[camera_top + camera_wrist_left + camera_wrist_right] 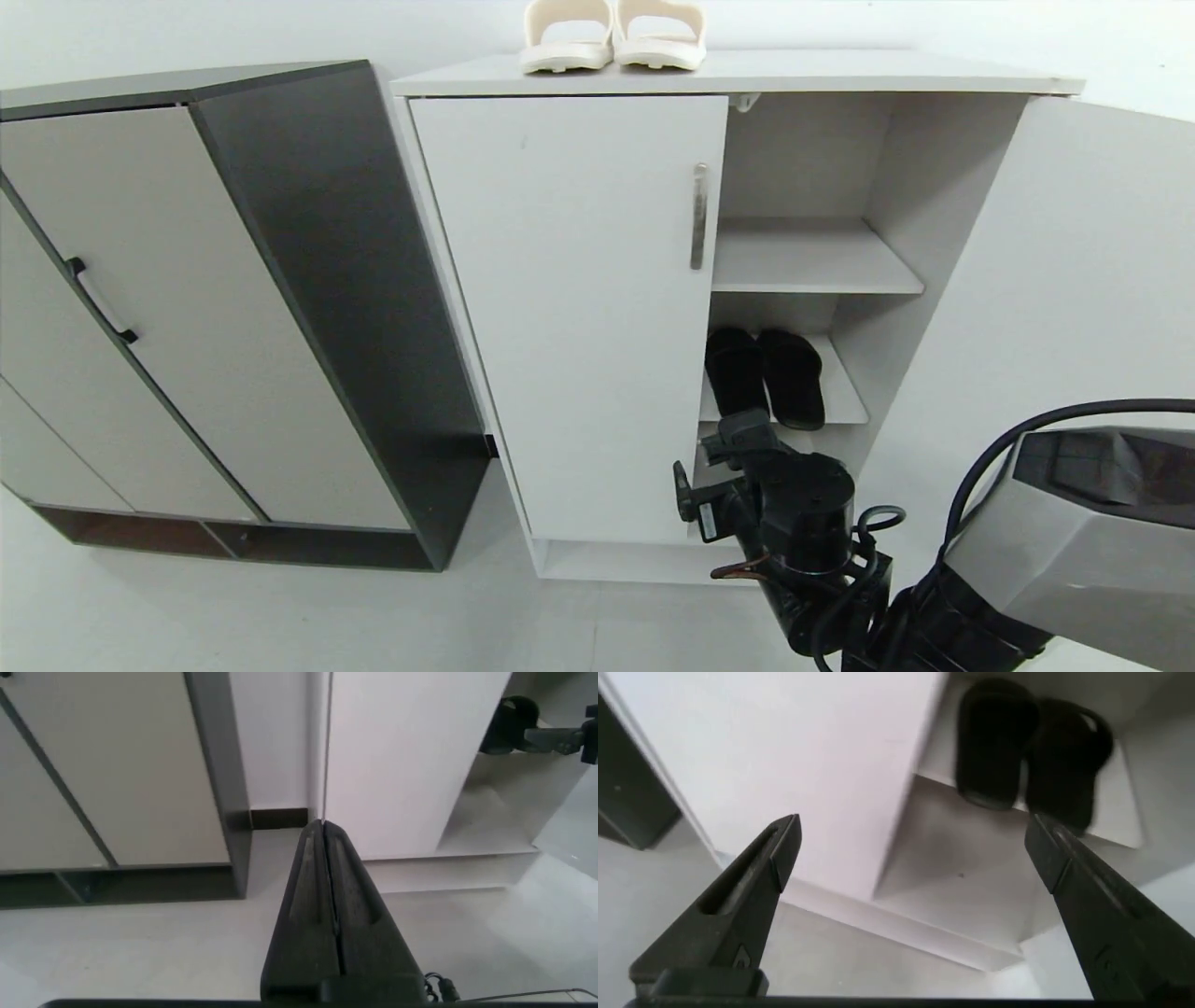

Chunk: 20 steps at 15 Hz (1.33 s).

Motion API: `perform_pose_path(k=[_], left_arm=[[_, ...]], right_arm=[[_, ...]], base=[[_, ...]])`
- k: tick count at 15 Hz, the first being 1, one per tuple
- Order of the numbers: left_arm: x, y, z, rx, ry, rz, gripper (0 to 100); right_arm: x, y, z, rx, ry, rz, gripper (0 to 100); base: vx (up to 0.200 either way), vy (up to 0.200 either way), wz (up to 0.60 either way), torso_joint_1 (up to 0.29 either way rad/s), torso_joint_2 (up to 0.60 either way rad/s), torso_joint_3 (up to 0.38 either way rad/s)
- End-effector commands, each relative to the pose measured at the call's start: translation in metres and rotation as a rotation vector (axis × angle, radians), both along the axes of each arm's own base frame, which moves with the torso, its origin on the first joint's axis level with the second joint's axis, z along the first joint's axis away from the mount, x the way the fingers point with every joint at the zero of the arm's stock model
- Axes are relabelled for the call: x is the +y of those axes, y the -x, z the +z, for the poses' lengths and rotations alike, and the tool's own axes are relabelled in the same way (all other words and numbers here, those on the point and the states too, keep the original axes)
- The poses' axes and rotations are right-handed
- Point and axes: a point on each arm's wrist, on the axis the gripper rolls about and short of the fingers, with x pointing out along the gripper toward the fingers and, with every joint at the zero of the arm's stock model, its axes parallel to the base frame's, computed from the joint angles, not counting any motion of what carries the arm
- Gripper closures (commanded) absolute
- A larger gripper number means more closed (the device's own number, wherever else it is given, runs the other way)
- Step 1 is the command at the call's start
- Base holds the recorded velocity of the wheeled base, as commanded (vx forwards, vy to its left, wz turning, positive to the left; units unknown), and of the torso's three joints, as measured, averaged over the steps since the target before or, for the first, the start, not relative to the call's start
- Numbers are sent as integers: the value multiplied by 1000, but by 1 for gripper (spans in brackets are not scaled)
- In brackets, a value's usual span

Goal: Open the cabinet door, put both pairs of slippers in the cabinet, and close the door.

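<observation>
1. White cabinet [840, 70]: R door [1074, 299] swung wide open, L door [569, 308] shut.
2. Grey cabinet [233, 308] just beside it, on robot's L.
3. Cream slippers [611, 37] side by side on cabinet top.
4. Black slippers [766, 373] inside, on lower shelf [845, 397].
5. R gripper [913, 831] facing open compartment, jaws wide apart, empty.
6. L gripper [324, 835]: jaws pressed together, holding nothing.

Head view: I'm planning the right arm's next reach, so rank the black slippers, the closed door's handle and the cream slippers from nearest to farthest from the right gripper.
From the right gripper:
1. Black slippers, on the lower shelf just beyond it.
2. Door handle, higher up on the closed door.
3. Cream slippers, on the cabinet top.
</observation>
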Motion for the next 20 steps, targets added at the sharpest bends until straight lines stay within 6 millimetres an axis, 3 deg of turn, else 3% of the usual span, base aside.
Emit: perform_pose_path(k=[1,4,20], left_arm=[[0,0,0,0,0,0,100],[0,0,0,0,0,0,100],[0,0,0,0,0,0,100]], right_arm=[[0,0,-1,2,2,-1,0],[0,0,-1,3,5,1,0],[1,0,-11,7,18,20,0]], base=[[0,200,0,7,2,2],[0,200,0,1,2,2],[0,0,0,0,-13,-13]])
